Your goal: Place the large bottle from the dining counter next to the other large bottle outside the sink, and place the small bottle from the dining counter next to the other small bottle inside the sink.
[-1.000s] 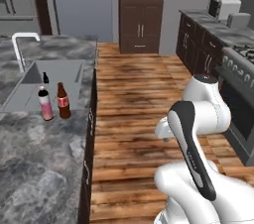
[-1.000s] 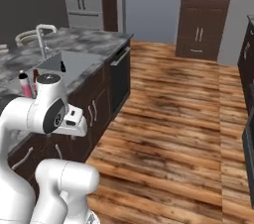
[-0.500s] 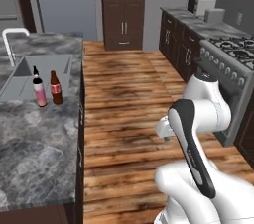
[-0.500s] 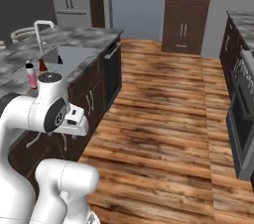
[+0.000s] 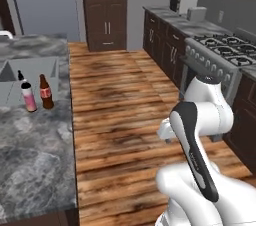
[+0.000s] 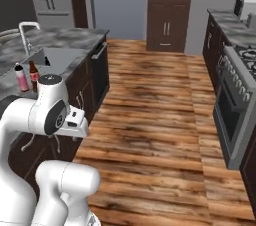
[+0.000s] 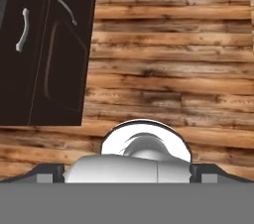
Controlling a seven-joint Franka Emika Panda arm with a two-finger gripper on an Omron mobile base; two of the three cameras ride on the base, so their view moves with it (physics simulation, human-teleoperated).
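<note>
Bottles, two of them, stand side by side on the marbled counter (image 5: 30,155) near its floor-side edge, just beside the grey sink (image 5: 27,77): a dark-brown bottle (image 5: 46,92) with a red label and, touching or almost touching it, a pale pink bottle (image 5: 28,96) with a dark cap. Wooden plank floor (image 5: 120,100) runs between that counter and a wall of dark cabinets with a stove (image 5: 225,57). Below the hand lie floorboards and dark cabinet doors (image 7: 44,44). The gripper's jaws stand wide apart, holding nothing.

A tall dark-brown bottle with red label (image 5: 46,92) stands upright just beside a tall pale cream-pink bottle with dark cap (image 5: 28,94); both on the marbled counter beside the grey recessed sink (image 5: 30,73).
</note>
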